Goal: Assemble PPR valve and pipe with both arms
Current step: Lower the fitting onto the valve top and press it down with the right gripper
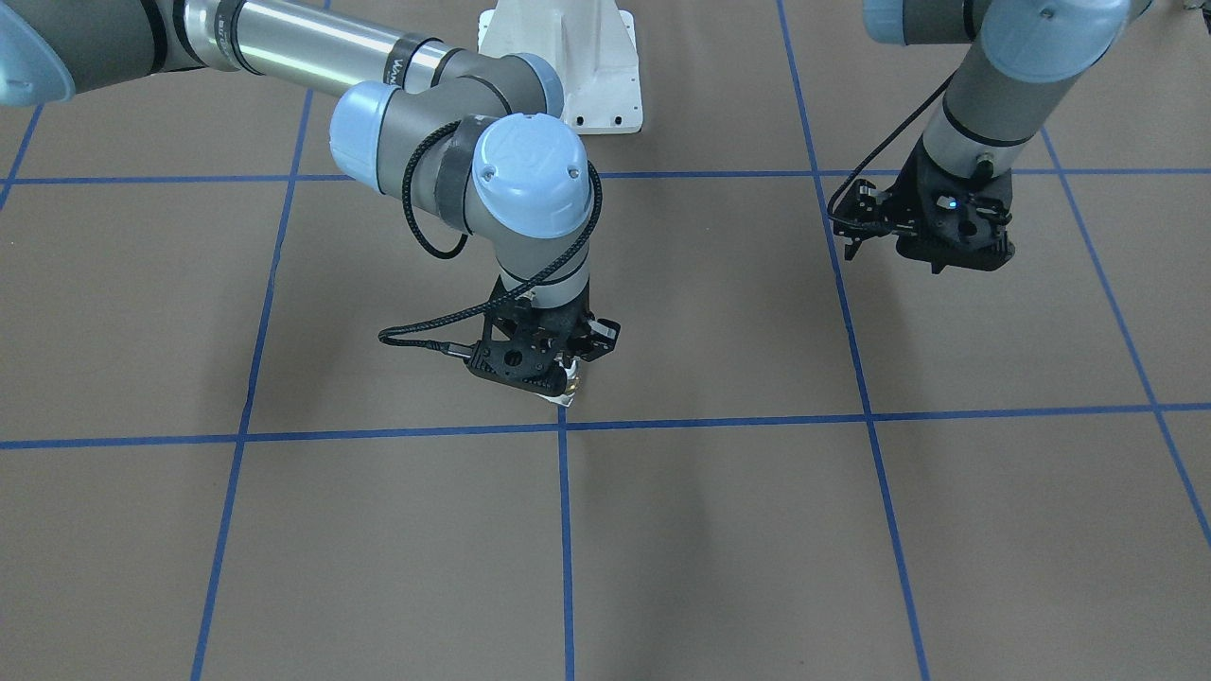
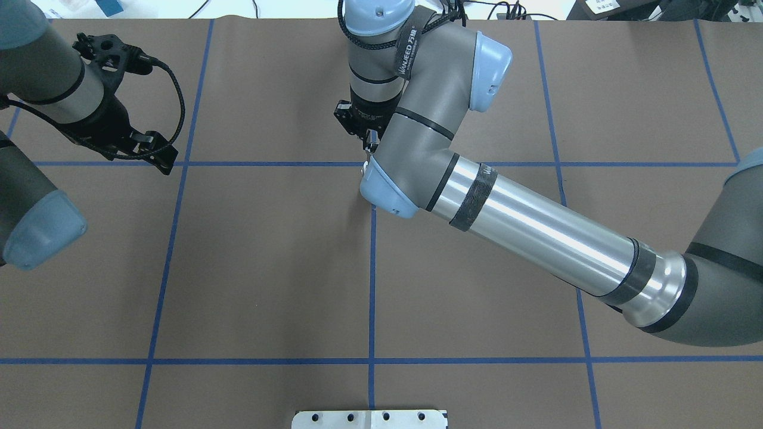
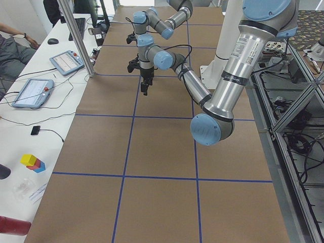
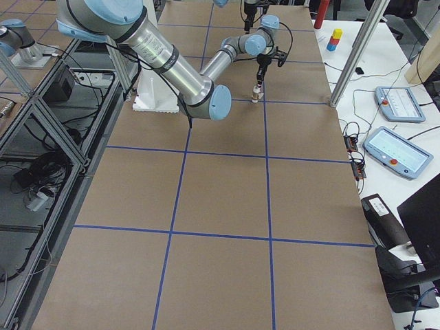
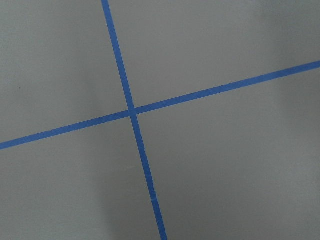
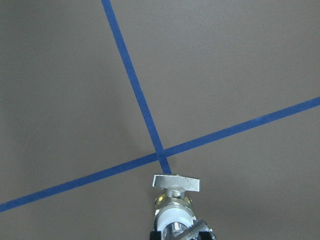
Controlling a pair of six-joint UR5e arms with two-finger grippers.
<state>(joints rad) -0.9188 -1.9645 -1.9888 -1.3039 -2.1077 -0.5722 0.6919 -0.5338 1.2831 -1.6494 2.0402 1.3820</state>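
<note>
The PPR valve (image 6: 176,202) has a white body and a metal T-handle at its tip. My right gripper (image 1: 566,380) is shut on it and holds it upright, just above the centre crossing of the blue tape lines. The valve shows as a small white piece under the gripper in the front view (image 1: 566,398) and in the right side view (image 4: 256,95). I cannot tell a separate pipe from the valve's white body. My left gripper (image 1: 853,236) hangs over the table far to the side, open and empty. It also shows in the overhead view (image 2: 156,152).
The brown table cover (image 1: 719,549) carries a grid of blue tape lines (image 1: 565,530). The robot's white base plate (image 1: 577,66) stands at the table's robot side. The left wrist view holds only a tape crossing (image 5: 132,111). Tablets and coloured blocks lie on side benches.
</note>
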